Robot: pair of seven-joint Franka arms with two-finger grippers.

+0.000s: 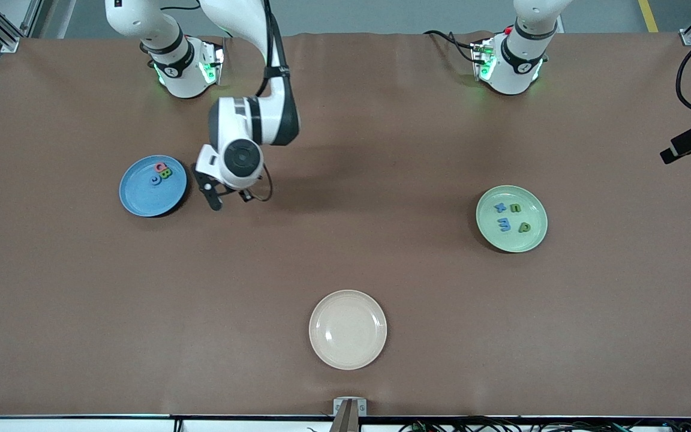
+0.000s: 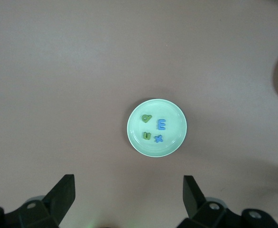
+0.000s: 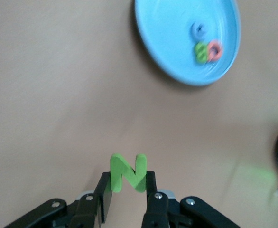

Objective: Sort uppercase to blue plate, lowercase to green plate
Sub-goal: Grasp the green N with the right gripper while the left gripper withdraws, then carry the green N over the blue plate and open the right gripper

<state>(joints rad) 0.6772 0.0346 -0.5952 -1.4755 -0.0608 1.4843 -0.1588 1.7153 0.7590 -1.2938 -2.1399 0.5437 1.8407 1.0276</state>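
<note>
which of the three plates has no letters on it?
The cream plate, nearest the front camera. The blue plate holds three letters; the green plate holds four pieces.

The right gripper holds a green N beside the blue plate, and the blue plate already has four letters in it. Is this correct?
Not quite: the blue plate holds three letters, as the right wrist view shows. The right gripper does hold the green N beside it.

Brown table [image 1: 345, 258]: blue plate [image 1: 141, 201], green plate [image 1: 528, 237], cream plate [image 1: 348, 329]

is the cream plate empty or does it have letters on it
Empty. The cream plate shows only its bare surface in the front view, with no letter pieces on it.
</note>
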